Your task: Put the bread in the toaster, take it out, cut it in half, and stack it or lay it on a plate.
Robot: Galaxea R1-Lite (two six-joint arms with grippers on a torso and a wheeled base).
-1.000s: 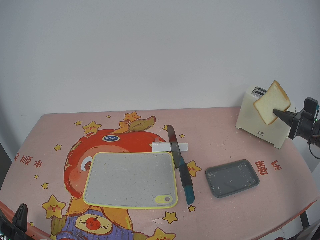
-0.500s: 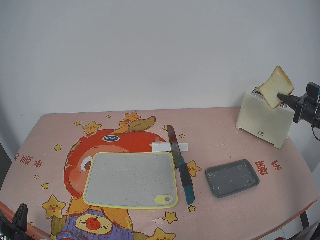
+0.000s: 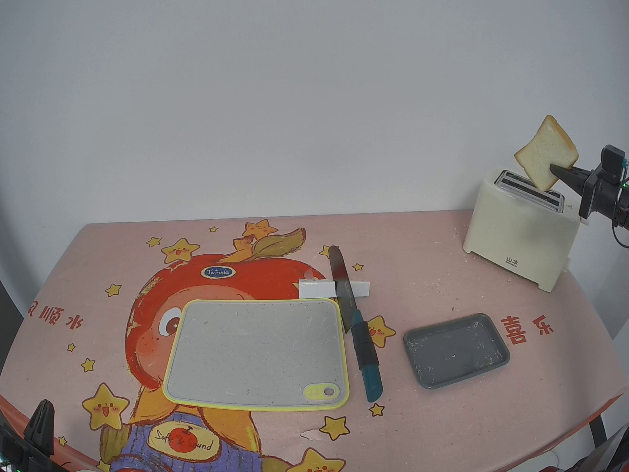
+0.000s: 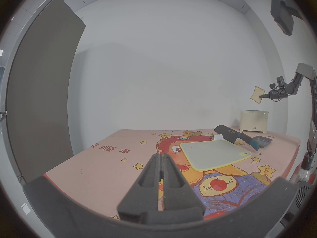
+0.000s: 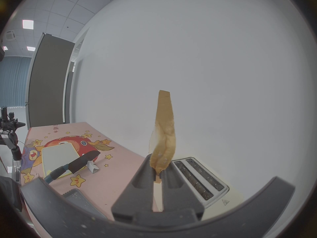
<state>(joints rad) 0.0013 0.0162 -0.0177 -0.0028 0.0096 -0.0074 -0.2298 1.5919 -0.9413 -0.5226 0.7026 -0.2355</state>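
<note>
**Bread slice held in the air above the toaster**

A pink, cartoon-printed tabletop (image 3: 426, 257) is seen. A cream two-slot toaster (image 3: 521, 234) is set at its far right corner. A dark grey rectangular tray (image 3: 457, 350) is laid near the right edge, closer to the near side than the toaster. A pale grey cutting board with a yellow rim (image 3: 255, 352) is placed mid-table toward the near edge. A black-bladed knife with a teal handle (image 3: 357, 329) is laid just beside the board's right side, its blade propped on a small white block (image 3: 318, 288).

The tan slice of bread (image 3: 546, 152) is held tilted above the toaster's slots, apart from them. Its lower edge is pinched by the right gripper (image 5: 158, 171), and the rest of the slice rises beyond the fingertips. The left gripper (image 4: 161, 164) is found at the near left corner, its fingers pressed together.
</note>
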